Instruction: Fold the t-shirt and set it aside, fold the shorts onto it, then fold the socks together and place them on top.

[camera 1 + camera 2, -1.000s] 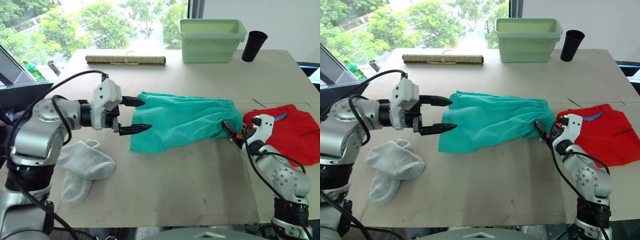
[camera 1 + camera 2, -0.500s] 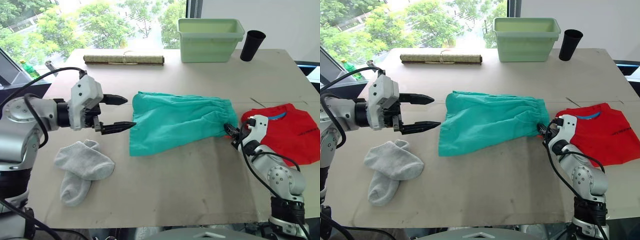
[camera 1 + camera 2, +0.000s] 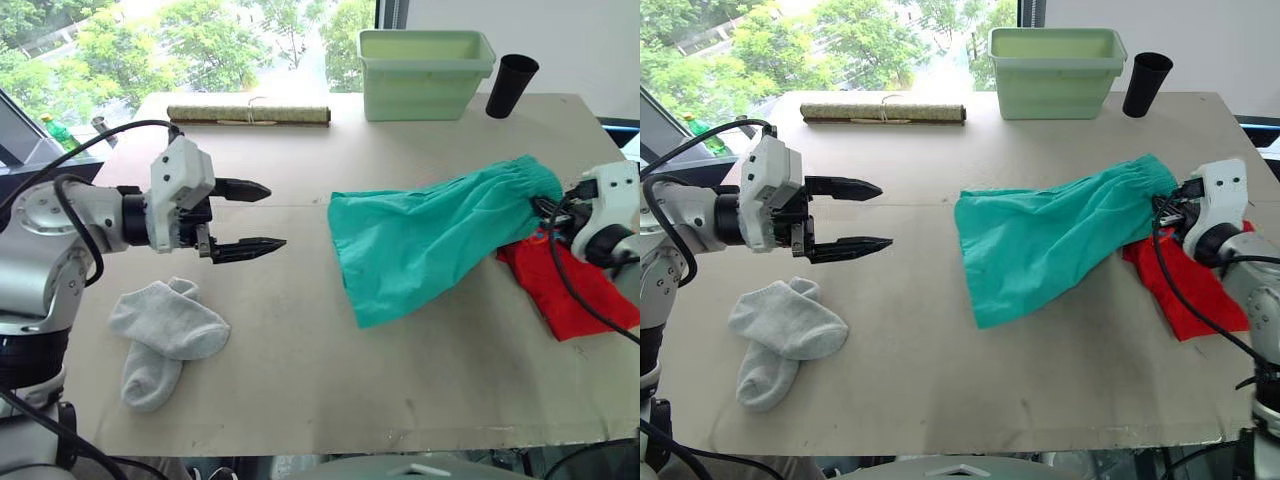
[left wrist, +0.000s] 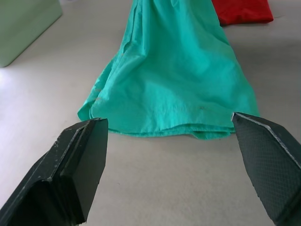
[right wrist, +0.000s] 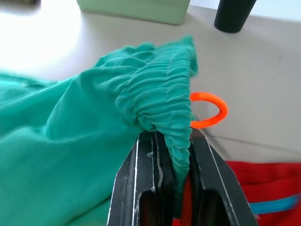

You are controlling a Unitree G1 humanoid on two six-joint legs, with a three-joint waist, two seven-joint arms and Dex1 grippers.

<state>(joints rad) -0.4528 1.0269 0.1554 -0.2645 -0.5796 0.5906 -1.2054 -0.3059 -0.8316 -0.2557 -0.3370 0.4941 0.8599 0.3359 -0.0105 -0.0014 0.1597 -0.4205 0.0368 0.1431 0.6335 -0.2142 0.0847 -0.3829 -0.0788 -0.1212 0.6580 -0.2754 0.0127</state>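
The teal-green shorts (image 3: 430, 235) stretch across the right half of the table, their waistband end raised. My right gripper (image 3: 547, 207) is shut on that gathered waistband (image 5: 160, 108), and the orange drawstring (image 5: 209, 110) loops out beside the fingers. The red t-shirt (image 3: 575, 295) lies at the right edge, partly covered by the shorts. The grey socks (image 3: 165, 330) lie overlapped near the front left. My left gripper (image 3: 275, 214) hovers open above the table, well left of the shorts' hem (image 4: 160, 127), with nothing between its fingers.
A pale green tub (image 3: 425, 60) and a black cup (image 3: 510, 87) stand at the back right. A rolled mat (image 3: 248, 115) lies along the back edge. Bare tabletop (image 3: 300, 360) spans the middle and front.
My right gripper closed on the shorts' waistband and pulled the shorts to the right, partly over the t-shirt. The shorts' hem is now far from the open left gripper.
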